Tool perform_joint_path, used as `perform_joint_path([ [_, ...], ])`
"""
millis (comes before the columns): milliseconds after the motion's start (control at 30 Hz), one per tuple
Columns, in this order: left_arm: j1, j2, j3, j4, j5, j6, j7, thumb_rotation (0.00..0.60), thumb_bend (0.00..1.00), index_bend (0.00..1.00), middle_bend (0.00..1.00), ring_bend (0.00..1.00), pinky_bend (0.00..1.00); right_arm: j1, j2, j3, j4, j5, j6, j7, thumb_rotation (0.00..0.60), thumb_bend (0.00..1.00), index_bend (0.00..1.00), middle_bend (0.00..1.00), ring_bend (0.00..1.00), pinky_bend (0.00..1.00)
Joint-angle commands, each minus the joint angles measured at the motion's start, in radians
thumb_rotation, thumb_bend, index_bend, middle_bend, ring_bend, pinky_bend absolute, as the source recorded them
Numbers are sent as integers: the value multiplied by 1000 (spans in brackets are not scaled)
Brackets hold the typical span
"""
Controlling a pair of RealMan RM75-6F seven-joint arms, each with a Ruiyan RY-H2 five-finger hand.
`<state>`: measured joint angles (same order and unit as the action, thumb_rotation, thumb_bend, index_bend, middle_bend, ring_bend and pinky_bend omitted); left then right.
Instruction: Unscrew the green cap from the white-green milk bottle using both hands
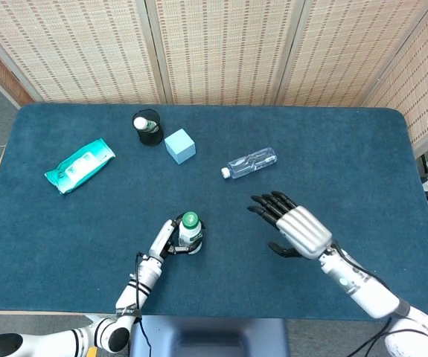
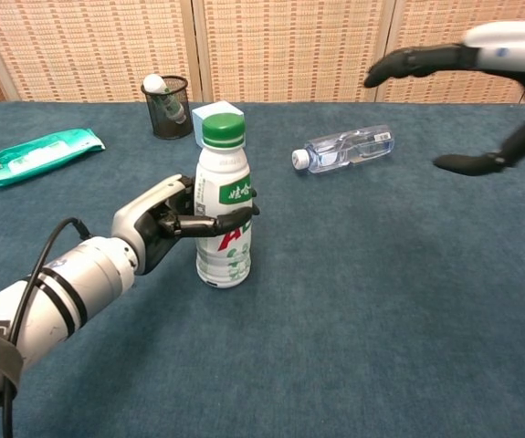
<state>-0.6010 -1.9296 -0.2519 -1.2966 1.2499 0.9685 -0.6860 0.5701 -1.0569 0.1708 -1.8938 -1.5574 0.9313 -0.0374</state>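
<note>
The white-green milk bottle point(image 2: 223, 224) stands upright on the blue table, its green cap point(image 2: 223, 130) on top; from the head view I see the cap point(image 1: 190, 220) from above. My left hand point(image 2: 157, 222) grips the bottle's body from the left, fingers wrapped around its middle; the same left hand point(image 1: 164, 239) shows in the head view. My right hand point(image 1: 291, 225) hovers open to the right of the bottle, fingers spread and pointing toward it, holding nothing. In the chest view the right hand point(image 2: 467, 87) floats high at the upper right, well apart from the cap.
A clear plastic bottle point(image 1: 250, 162) lies on its side behind the right hand. A light blue cube point(image 1: 179, 145), a black mesh cup point(image 1: 147, 127) and a green wipes pack point(image 1: 80, 165) sit toward the back left. The table's front edge point(image 1: 273, 319) is close to the arms.
</note>
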Motion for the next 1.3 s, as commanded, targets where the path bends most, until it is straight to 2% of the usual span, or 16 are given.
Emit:
perform_joint_path([
  [33,2,-3,-1,2,-4,-4,0,600,766,633,656,245,40,80,-33,44,-27,95,-91,-69,600,308,148,0,0,0],
  [167,1,-8,1,5,1,-10,5,600,768,636,661,245,43,139,-71,60,-27,177,-141,-132,600,324,166,0,0,0],
  [567,-2,-15,-14,8,-11,-25,17,600,795,644,691,253,46,234,-143,61,-23,373,-167,-252,600,328,172,0,0,0],
  [867,-1,-24,-20,8,-13,-22,29,600,840,657,723,282,51,277,-175,42,-18,440,-145,-308,600,328,172,0,0,0],
  [1300,-2,-27,-14,14,-4,-27,52,600,854,665,740,293,70,309,-189,30,-26,488,-106,-331,600,330,172,0,0,0],
])
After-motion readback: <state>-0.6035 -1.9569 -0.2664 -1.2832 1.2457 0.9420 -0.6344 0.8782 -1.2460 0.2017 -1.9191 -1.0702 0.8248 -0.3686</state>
